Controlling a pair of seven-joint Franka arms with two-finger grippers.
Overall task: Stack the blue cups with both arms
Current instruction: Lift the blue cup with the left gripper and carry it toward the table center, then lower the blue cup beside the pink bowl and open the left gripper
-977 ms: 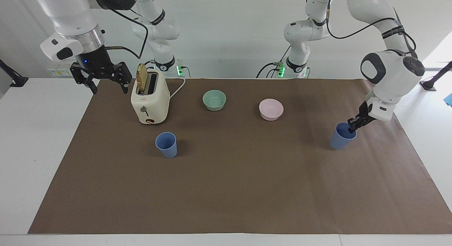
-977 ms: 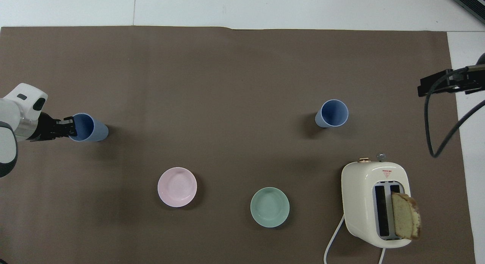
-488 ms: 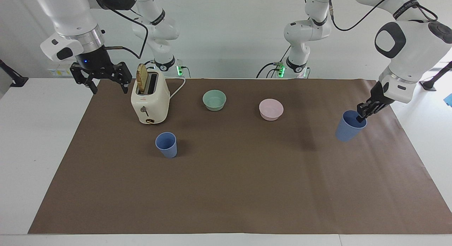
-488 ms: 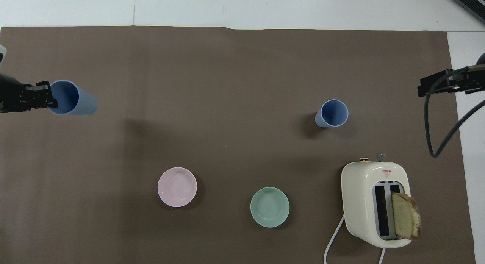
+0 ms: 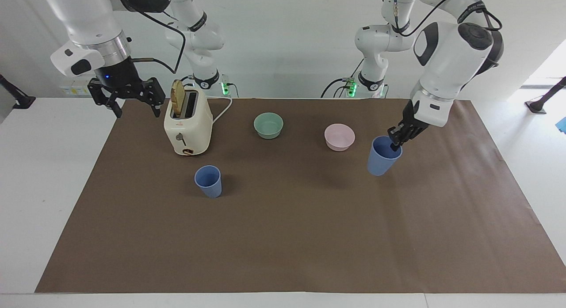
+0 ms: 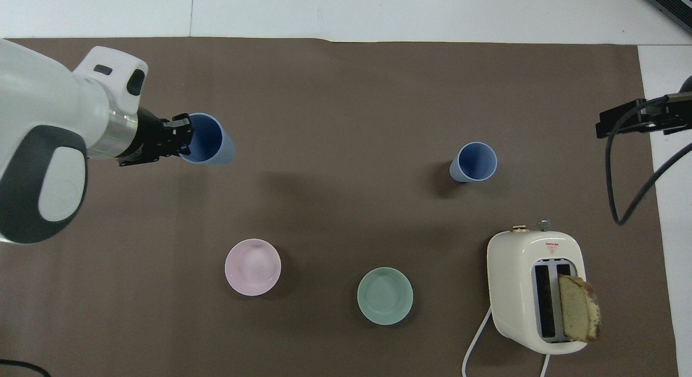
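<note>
One blue cup [image 5: 381,157] is clamped by its rim in the left gripper [image 5: 396,141] and carried over the mat for stacking. The other cup [image 5: 208,180] stands upright just farther from the robots than the toaster [image 5: 187,127]. The right gripper [image 5: 126,96] is held spread apart, waiting.

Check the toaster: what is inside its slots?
One slice of bread stands up out of one slot of the toaster; its lower part is hidden inside. The other slot looks dark, and its bottom cannot be seen.
</note>
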